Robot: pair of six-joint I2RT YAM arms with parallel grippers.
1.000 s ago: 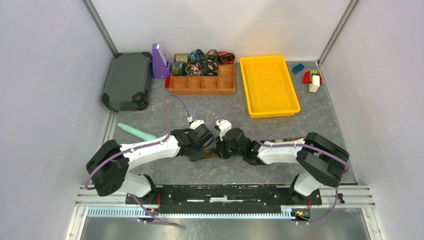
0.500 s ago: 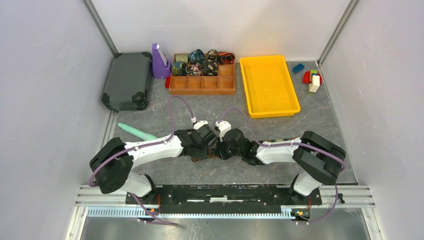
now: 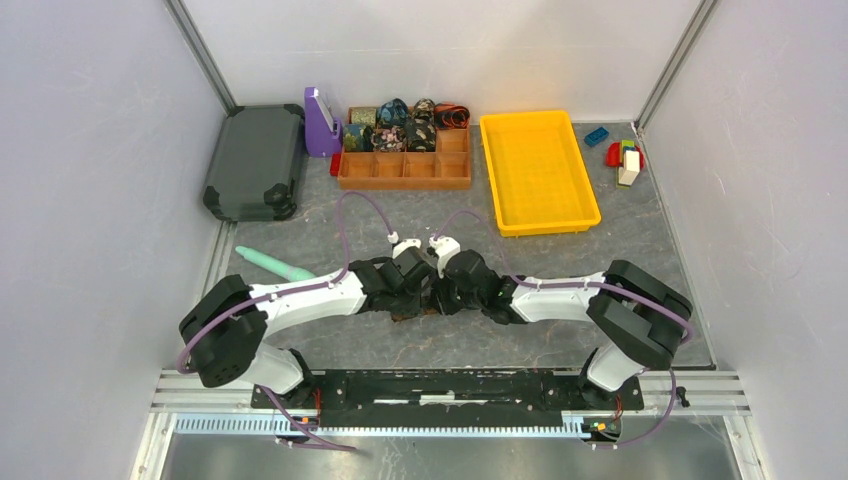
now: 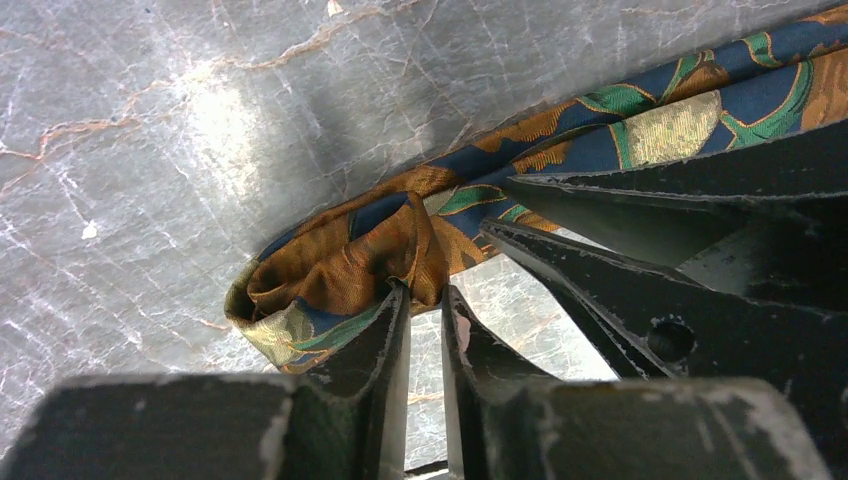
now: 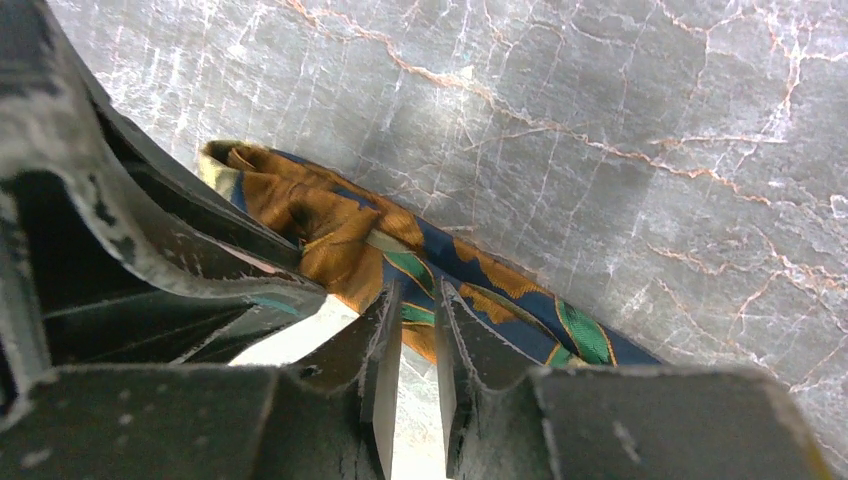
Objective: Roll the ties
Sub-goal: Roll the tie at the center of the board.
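Tie (image 4: 340, 260) rolling, first turn: folded end on counter (image 4: 150, 120) directly at tips of left pincer (image 4: 425, 300), strip running on between tips of right pincer (image 5: 413, 305). Right pincer narrow, over strip; left pincer narrow, grip on fold not determinable. Next, probably: turn fold over onto strip, keeping tension.

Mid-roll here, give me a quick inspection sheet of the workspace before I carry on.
Surface: grey marbled table, light glare.
Job's things: tie lies on it, one end folded over; rolled ties fill the wooden organiser's far compartments.
Clutter: yellow tray, grey case, purple holder, teal stick, toy blocks.
Grippers: left pincer nearly closed at the tie's fold, grip unclear; right pincer slightly open at the tie.
Cables: purple cables arch off both wrists, unsnagged.
Surroundings: white walls on three sides.
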